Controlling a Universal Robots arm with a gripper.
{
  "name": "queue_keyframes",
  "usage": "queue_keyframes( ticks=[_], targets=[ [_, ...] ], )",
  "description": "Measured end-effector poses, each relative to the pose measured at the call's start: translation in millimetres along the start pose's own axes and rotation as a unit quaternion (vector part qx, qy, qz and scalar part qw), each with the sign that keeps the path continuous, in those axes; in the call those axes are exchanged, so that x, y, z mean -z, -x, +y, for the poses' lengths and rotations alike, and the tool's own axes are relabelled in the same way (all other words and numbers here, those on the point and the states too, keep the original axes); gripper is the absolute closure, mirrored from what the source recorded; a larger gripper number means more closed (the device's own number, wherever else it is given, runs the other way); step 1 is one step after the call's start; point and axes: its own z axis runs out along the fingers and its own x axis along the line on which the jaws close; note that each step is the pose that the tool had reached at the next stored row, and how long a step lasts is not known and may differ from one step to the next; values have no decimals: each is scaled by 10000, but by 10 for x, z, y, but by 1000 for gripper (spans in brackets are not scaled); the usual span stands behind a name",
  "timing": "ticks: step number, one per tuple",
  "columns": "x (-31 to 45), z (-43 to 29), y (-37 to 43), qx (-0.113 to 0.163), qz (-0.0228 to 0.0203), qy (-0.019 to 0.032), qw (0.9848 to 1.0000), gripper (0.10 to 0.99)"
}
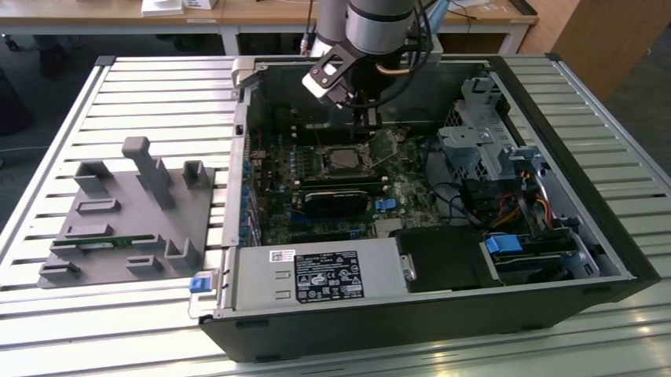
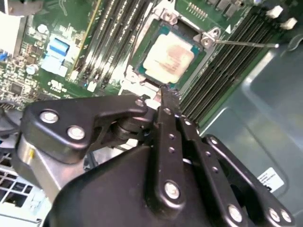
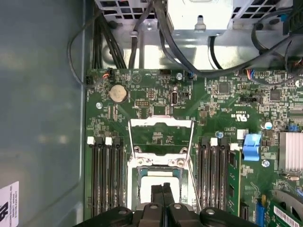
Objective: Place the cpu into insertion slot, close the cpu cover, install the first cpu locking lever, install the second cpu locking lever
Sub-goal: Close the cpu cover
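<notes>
The cpu (image 2: 168, 59) is seen seated in its socket (image 3: 156, 163), gripper (image 3: 162, 189) held just over it w/ jaws pressed together on nothing; the cpu cover (image 3: 161, 123) is seen flipped open & a locking lever (image 2: 246, 43) unlatched, so approx 1 of 4 steps is judged done

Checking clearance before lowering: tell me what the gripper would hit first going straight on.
Probably the cpu, near its edge; the shut gripper points right at it, though the gap is unclear.
</notes>
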Motion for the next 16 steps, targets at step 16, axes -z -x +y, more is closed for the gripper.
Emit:
queue_keyframes(
  ticks=[16],
  targets=[
    [80, 96, -6, 43, 1, 38, 10000, 980]
  ],
)
